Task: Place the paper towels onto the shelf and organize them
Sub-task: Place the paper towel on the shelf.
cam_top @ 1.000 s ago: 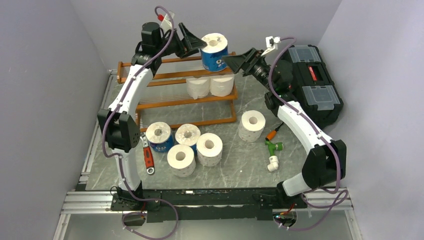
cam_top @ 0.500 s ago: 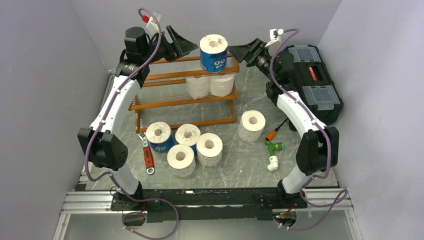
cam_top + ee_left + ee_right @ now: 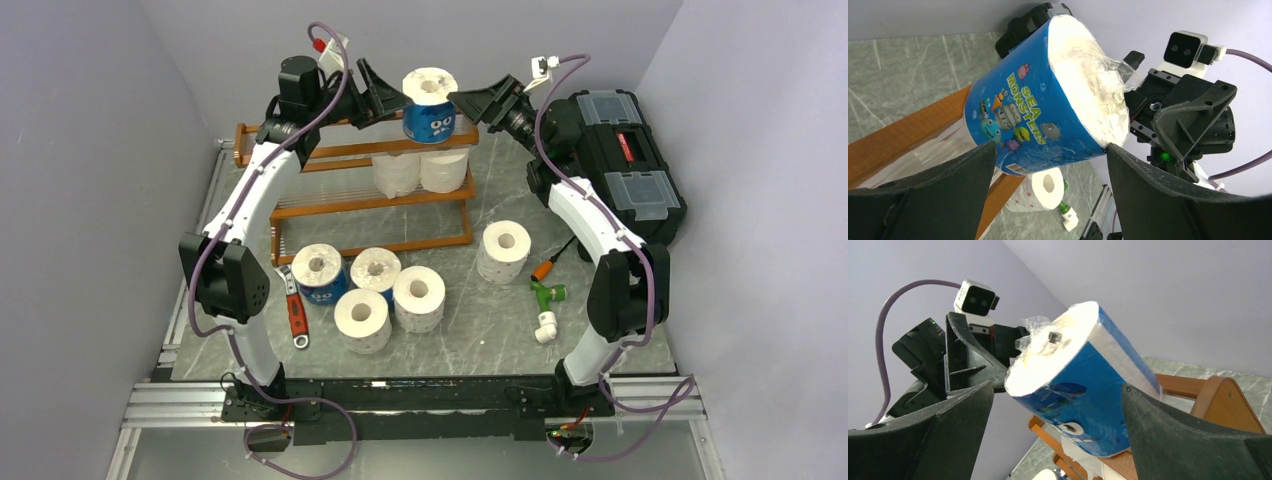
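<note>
Standing upright at the right end of the shelf's (image 3: pixel 340 206) top tier is a blue-wrapped roll (image 3: pixel 430 110), its wrapper printed with cartoon creatures. The left gripper (image 3: pixel 387 94) reaches in from the roll's left with its fingers spread wide; in its wrist view the fingertips (image 3: pixel 980 152) sit either side of the roll's lower edge, and whether they touch the wrapper cannot be told. The right gripper (image 3: pixel 470 100) faces it from the opposite side, fingers spread fully, with its right finger overlapping the roll in its own wrist view. Two white rolls (image 3: pixel 420 172) stand side by side at the right end of the middle tier. The shelf stands along the far edge of the worktop (image 3: pixel 470 330), toward the far left corner. Nearer the front edge, four rolls (image 3: pixel 370 295) cluster together, two of them blue-wrapped, and a lone white roll (image 3: pixel 504 250) stands apart to their right. A red-handled wrench (image 3: pixel 296 315) lies left of the cluster. Small green, white and orange fittings (image 3: pixel 546 295) lie toward the right edge, and a black toolbox (image 3: pixel 625 160) sits at the far right corner.
</note>
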Robot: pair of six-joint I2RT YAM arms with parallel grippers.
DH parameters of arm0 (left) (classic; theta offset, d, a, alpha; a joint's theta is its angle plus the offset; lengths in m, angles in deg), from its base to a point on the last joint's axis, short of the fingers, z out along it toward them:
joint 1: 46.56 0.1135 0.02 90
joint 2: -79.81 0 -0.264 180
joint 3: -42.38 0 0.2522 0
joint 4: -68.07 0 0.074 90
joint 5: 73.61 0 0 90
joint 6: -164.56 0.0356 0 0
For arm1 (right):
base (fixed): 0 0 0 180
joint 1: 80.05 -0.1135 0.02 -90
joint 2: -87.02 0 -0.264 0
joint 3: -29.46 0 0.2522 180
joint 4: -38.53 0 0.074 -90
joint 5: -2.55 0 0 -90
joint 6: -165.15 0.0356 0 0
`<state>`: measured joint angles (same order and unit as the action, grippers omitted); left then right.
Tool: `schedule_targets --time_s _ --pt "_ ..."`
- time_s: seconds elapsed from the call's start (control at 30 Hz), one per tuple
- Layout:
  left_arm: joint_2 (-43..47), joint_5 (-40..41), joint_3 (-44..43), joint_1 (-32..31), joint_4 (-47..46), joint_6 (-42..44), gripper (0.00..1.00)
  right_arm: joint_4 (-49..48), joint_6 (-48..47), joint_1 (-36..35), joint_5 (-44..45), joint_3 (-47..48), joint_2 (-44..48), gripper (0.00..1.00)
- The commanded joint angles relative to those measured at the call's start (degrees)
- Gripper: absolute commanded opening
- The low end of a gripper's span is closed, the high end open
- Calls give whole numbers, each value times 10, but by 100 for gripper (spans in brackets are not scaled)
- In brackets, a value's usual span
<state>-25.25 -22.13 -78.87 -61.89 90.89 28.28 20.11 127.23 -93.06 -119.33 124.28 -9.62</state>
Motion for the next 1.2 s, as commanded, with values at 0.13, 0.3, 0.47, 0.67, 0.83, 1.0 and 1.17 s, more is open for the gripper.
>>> schedule_targets --time_s 0.13,0.3,0.47,0.67,0.83,1.0,1.17 --pt "-30 -19 -63 -12 -16 -10 86 -28 -6 -15 -8 29 -3 100" --pt "-41 -21 -78 -13 -13 -11 86 -32 -5 -17 -6 14 7 100" --pt "-22 -6 -53 -9 -5 -1 87 -21 -24 -17 10 -10 31 100" --pt "40 16 29 9 -40 -19 88 -32 2 11 5 14 18 100" --pt "71 23 64 9 -49 -18 91 -32 16 12 -10 66 -19 100" --pt "70 20 68 9 -54 -23 91 -42 38 9 -27 95 -54 100" --pt "52 8 44 0 -54 -23 89 -37 27 -6 -28 82 -51 100"
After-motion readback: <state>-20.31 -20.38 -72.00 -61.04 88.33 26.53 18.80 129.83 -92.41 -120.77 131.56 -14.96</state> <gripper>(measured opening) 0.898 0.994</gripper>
